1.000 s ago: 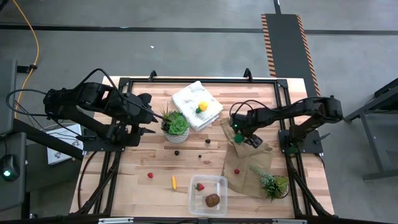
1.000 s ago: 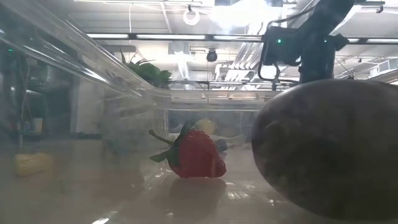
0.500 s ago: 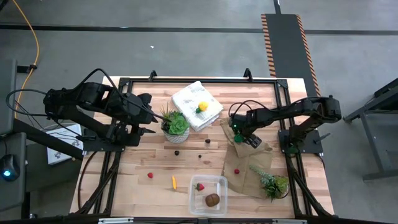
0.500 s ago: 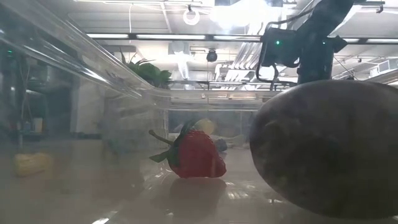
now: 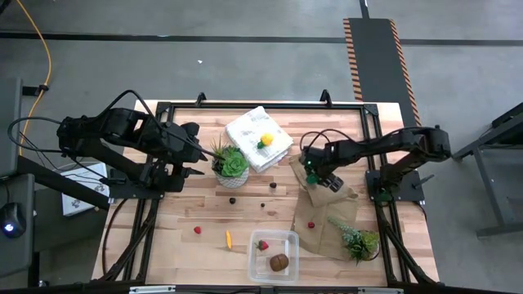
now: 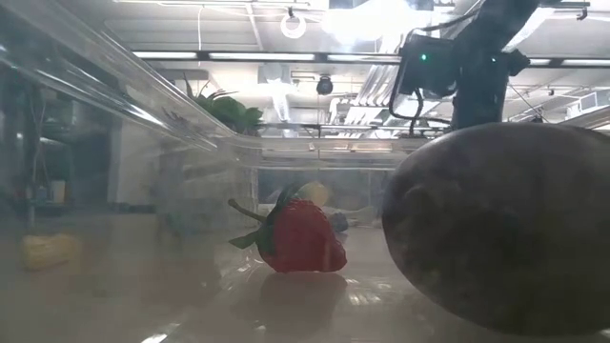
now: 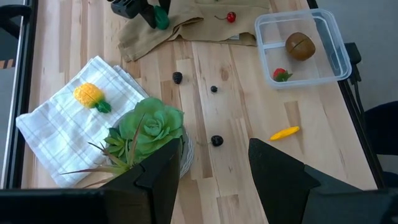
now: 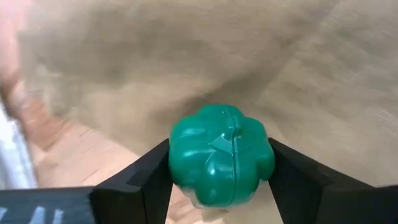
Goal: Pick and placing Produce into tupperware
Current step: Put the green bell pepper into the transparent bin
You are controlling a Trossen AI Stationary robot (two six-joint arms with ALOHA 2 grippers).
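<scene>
My right gripper (image 5: pixel 313 174) is shut on the green bell pepper (image 8: pixel 221 163) above the far end of the brown paper bag (image 5: pixel 327 212). The clear tupperware (image 5: pixel 274 253) stands at the near edge with the brown kiwi ball (image 5: pixel 279 262) and a red strawberry (image 5: pixel 262 244) lying on its floor. The orange stick (image 5: pixel 229 238), a red berry (image 5: pixel 197 230) and dark berries (image 5: pixel 232 199) lie on the table. Another red berry (image 5: pixel 311 224) lies on the bag. The yellow fruit (image 5: pixel 266 140) lies on the folded white cloth (image 5: pixel 258 137). My left gripper (image 5: pixel 196 155) is open and empty beside a potted succulent (image 5: pixel 230 163). My right gripper pinches the green piece between its two fingers (image 8: pixel 144 175), one on each of its opposite sides (image 8: pixel 177 163). The piece shows lifted clear of the brown bag below it, also in the left wrist view (image 7: pixel 161 18).
A second small plant (image 5: pixel 358 241) lies on the bag's near right corner. Two more dark berries (image 5: pixel 262 206) (image 5: pixel 273 185) lie mid-table. The potted succulent stands close in front of my left gripper (image 7: pixel 214 180). Bare wood shows at the near left (image 5: pixel 163 245).
My right gripper, shut on the green piece, has gone a little up and toward the table's far edge over the bag.
</scene>
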